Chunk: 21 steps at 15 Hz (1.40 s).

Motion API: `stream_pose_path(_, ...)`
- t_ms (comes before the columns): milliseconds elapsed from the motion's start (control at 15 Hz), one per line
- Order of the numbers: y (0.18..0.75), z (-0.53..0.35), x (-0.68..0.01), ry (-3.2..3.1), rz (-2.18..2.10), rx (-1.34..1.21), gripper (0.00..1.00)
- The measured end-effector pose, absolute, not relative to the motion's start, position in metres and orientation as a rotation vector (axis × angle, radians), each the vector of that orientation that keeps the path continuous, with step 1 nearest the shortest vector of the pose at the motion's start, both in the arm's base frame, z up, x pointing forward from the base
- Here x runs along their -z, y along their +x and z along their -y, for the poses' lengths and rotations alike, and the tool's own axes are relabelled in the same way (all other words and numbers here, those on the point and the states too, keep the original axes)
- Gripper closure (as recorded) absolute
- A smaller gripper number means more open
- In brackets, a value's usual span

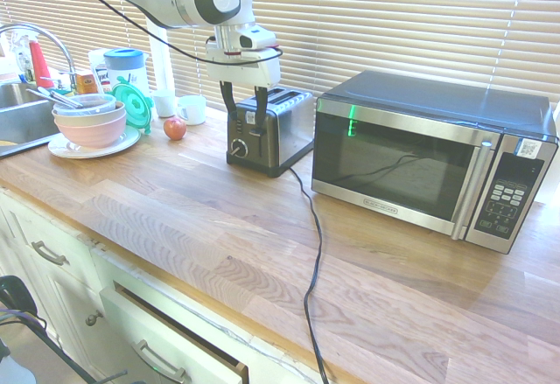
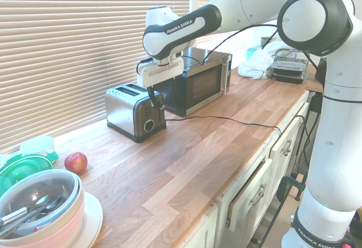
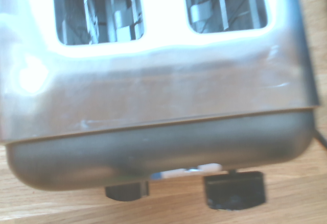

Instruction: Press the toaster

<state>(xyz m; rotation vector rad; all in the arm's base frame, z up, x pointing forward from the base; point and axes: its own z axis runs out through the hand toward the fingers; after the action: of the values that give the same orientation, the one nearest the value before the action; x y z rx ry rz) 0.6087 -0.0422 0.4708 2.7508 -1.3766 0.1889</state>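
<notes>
Admittedly, you see the end effector (image 1: 243,122) spread wide, holding nothing, its fingers hiding some of the toaster's (image 1: 271,130) end; the wrist view crops the toaster's slots.

**Counter inventory: counts by kind**

Clock directions are taken from the toaster (image 1: 293,130) as it stands in the first exterior view. Toasters: one, with two slots (image 2: 131,90), one round knob (image 2: 149,126) and one lever (image 3: 235,190). Microwaves (image 1: 394,152): one, at 3 o'clock. Apples (image 1: 175,128): one, at 9 o'clock. White cups (image 1: 192,110): two, between 9 and 10 o'clock. Plates (image 1: 74,151): one, at 9 o'clock, under stacked bowls (image 1: 92,133); exact bowl count unclear. Faucets (image 1: 61,45): one, between 9 and 10 o'clock.
</notes>
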Motion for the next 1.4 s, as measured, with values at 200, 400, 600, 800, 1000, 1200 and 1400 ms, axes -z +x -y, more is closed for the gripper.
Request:
stream_pose_path(200,0.612,0.042,-0.464,2.749,1.374,-0.175,1.0)
stream_pose_path(400,0.614,0.046,-0.462,2.744,1.382,-0.174,1.0)
stream_pose_path(600,0.614,0.046,-0.462,2.744,1.383,-0.176,1.0)
stream_pose_path(800,0.619,0.045,-0.457,2.747,1.378,-0.179,1.0)
stream_pose_path(1000,0.628,0.05,-0.449,2.742,1.383,-0.178,1.0)
stream_pose_path(1200,0.63,0.06,-0.453,2.756,1.395,-0.183,1.0)
stream_pose_path(1400,0.63,0.072,-0.457,2.749,1.401,-0.197,1.0)
